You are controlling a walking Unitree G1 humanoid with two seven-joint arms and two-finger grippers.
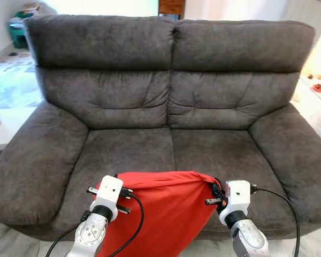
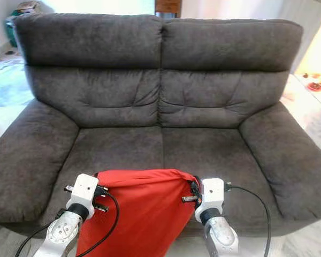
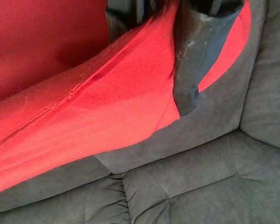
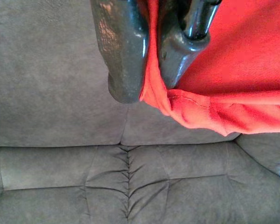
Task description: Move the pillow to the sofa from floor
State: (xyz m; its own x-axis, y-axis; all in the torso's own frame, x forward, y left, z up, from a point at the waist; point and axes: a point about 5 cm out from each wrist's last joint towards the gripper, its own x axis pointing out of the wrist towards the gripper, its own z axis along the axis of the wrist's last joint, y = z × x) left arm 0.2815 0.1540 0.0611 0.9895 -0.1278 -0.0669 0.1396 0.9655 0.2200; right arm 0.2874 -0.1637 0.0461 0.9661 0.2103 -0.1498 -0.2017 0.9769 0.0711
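Both jaws are clamped on the red pillow's (image 1: 160, 211) top corners, left gripper (image 1: 102, 188) and right gripper (image 1: 218, 191), so I can swing it onto the sofa (image 1: 166, 107).

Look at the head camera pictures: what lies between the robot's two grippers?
The red pillow stretches between the left gripper and the right gripper, its top edge taut from one to the other, in front of the sofa. Both eye views show it.

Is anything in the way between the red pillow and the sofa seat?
Nothing visible. Both grippers, left and right, pinch the red pillow's top corners, holding it just before the sofa's bare seat cushions.
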